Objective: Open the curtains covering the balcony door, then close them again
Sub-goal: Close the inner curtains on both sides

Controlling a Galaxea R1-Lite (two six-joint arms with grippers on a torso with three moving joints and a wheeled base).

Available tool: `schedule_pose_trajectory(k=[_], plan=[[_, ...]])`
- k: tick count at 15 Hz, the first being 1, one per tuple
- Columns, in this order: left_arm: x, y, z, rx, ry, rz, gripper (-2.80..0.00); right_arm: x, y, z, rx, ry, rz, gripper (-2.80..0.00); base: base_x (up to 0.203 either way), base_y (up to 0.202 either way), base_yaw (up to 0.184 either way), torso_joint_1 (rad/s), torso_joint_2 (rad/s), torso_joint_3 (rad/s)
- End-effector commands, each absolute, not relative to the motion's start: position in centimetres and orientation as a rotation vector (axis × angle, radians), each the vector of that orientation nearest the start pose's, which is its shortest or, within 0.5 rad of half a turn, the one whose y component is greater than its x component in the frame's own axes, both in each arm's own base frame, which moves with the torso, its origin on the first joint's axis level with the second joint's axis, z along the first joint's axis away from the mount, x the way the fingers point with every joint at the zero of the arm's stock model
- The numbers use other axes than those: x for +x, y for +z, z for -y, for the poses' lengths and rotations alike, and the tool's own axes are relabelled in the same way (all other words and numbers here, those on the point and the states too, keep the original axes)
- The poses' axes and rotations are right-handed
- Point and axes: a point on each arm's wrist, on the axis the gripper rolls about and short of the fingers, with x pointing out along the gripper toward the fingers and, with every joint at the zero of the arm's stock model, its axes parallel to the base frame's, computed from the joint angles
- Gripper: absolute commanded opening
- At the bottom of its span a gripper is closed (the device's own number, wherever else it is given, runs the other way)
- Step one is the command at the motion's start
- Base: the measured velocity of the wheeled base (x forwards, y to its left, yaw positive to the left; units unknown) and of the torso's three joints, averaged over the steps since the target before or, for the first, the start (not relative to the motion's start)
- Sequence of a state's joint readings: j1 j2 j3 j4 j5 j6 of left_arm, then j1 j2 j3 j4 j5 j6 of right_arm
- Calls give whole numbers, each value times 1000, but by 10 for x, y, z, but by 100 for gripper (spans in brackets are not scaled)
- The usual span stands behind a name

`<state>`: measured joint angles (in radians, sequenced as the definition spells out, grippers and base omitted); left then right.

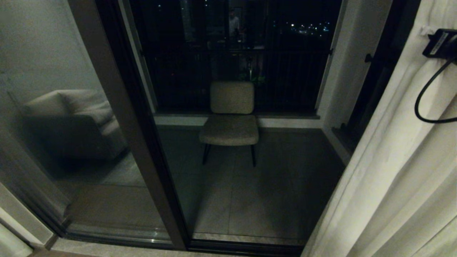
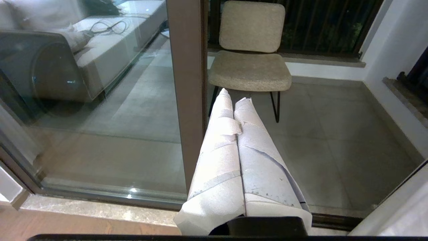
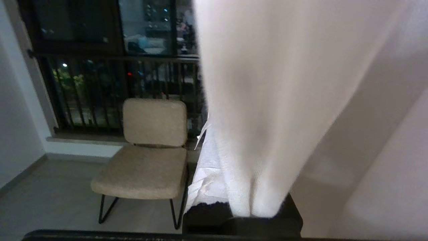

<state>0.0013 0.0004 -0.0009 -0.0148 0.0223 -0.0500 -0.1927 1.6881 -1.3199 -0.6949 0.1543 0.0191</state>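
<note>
Night outside darkens the balcony door (image 1: 142, 117); no writing is legible. Right gripper (image 3: 230, 187) pinches the curtains (image 1: 396, 171) (fingers mostly hidden) at the door's right. Left gripper (image 2: 236, 95) is pressed together.

Dim night-time head view, reflective glare on balcony door (image 1: 107, 142), blurred curtains (image 3: 284, 100) close-up.

The right gripper (image 3: 230, 187) is raised at the robot's right, fingers clamped together, while the left gripper (image 2: 238, 110) hangs closed
</note>
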Motion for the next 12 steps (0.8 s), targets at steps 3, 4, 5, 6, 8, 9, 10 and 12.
schedule_pose_trajectory(k=[3,4,5,6,8,9,10,12], plan=[[-23,77,0,-51,24,16,-280,317,333,54,-51,-26,312,-280,0,0,0,0,0,0],[-23,77,0,-51,24,16,-280,315,333,54,-51,-26,314,-280,0,0,0,0,0,0],[-23,77,0,-51,24,17,-280,314,332,54,-51,-26,310,-280,0,0,0,0,0,0],[-23,77,0,-51,24,17,-280,313,330,54,-50,-26,305,-280,0,0,0,0,0,0],[-23,77,0,-51,24,17,-280,310,330,53,-50,-26,304,-280,0,0,0,0,0,0],[-23,77,0,-51,24,17,-280,309,330,54,-49,-27,304,-280,0,0,0,0,0,0],[-23,77,0,-51,24,17,-280,309,330,54,-49,-28,303,-280,0,0,0,0,0,0],[-23,77,0,-49,24,16,-280,310,329,53,-48,-25,301,-280,0,0,0,0,0,0]])
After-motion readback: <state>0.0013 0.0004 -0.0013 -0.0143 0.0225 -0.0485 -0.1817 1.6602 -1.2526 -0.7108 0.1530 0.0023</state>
